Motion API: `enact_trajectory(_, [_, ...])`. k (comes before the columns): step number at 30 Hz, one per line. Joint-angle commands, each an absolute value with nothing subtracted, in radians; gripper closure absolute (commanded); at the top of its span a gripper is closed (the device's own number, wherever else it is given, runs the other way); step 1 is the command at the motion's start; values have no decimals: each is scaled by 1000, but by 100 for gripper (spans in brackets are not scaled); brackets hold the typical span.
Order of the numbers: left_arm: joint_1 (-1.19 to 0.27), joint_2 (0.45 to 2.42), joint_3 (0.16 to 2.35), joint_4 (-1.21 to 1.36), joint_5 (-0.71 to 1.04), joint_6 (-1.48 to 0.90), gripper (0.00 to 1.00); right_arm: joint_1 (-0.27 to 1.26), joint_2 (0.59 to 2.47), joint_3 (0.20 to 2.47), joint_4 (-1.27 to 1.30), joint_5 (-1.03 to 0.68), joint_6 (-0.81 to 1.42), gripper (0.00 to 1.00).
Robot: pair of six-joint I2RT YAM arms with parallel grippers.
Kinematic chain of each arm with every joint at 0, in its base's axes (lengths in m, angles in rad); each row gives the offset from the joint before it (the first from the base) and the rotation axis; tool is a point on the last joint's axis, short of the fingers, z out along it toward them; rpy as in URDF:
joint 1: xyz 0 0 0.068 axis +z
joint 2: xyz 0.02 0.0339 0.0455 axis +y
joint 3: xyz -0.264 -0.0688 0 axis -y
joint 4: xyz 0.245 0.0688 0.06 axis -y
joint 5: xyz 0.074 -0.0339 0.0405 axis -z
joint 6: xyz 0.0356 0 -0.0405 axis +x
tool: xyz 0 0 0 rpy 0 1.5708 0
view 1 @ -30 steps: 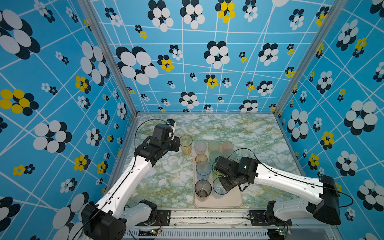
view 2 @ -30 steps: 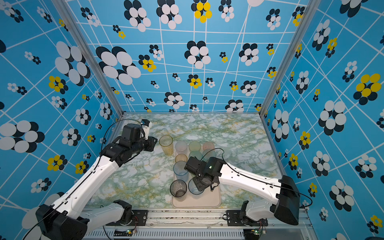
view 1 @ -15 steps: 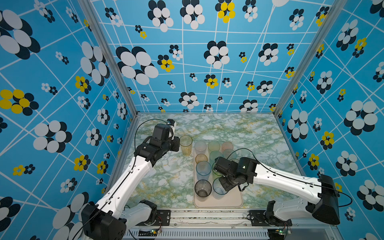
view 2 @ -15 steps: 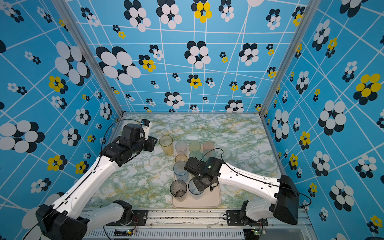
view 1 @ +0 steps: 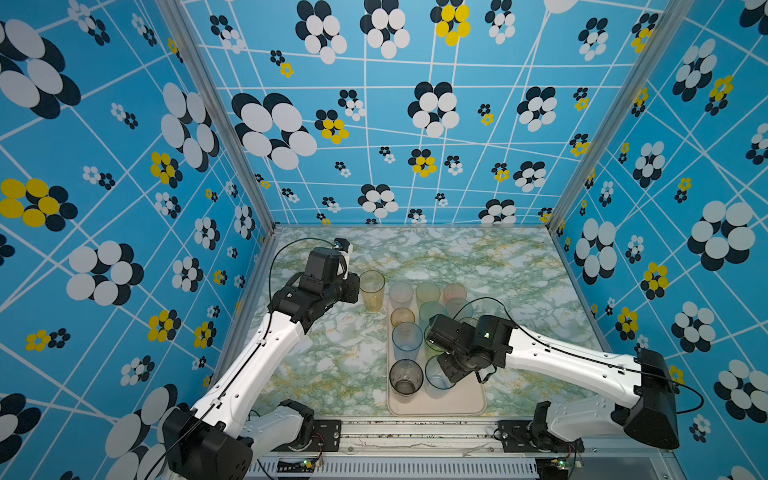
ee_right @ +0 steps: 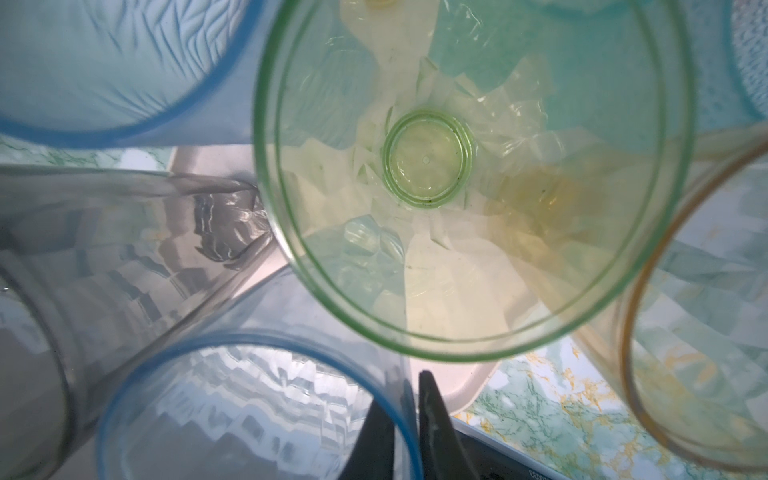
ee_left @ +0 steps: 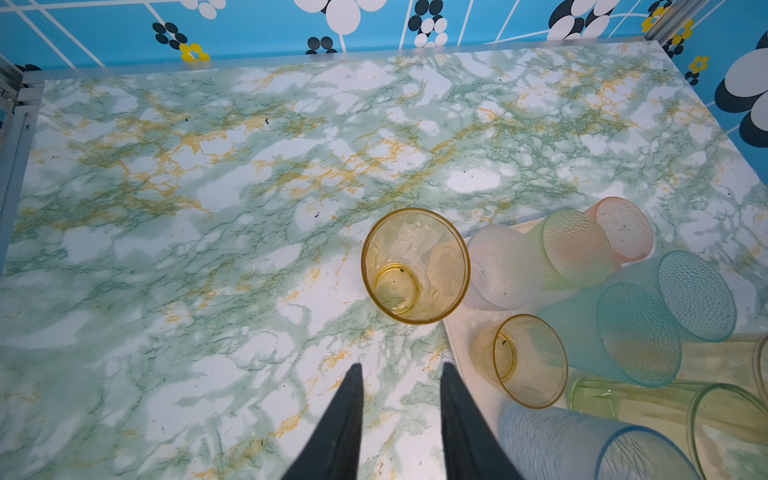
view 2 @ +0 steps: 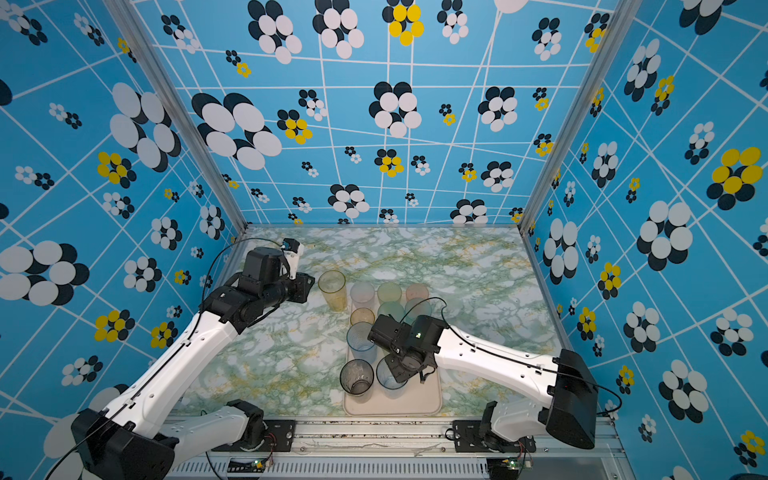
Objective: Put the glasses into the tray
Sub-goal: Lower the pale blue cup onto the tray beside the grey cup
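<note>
Left arm [view 1: 257,357] and right arm [view 1: 573,365]: white shells, black joints, thin black cables [view 1: 270,278]; the left gripper [ee_left: 401,370] has dark tapered fingers [ee_left: 340,424].

The tray [view 1: 457,403] lies on the table [view 1: 332,365], front and centre, its long side running away from me. In it stand glasses [view 1: 405,338] in rows, from its far end almost to its front. A lone glass [view 1: 372,291] stands on the table just left of the tray's far left corner. My left gripper [ee_left: 401,368] is left of it, apart. My right gripper [ee_right: 409,374] is over the tray's front part, fingers [ee_right: 436,424] either side of the wall of the front right glass [view 2: 388,376], beside the front left glass [view 2: 356,376].
</note>
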State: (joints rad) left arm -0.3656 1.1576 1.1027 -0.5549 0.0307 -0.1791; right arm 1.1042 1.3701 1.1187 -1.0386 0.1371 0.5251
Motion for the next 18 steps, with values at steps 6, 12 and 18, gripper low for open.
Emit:
enact_trajectory(6, [-357,1161,1132,-575,37,-173,67,1110,1347,1114,-1043,129,543,83])
enact_trajectory(12, [-357,1172,1131,-581,30,-169,67,1110,1327,1114,-1052,135,546,82])
enact_trajectory(18, [-358,1177,1128,-586,21,-166,67,1111,1319,1115,-1064,136,548,81])
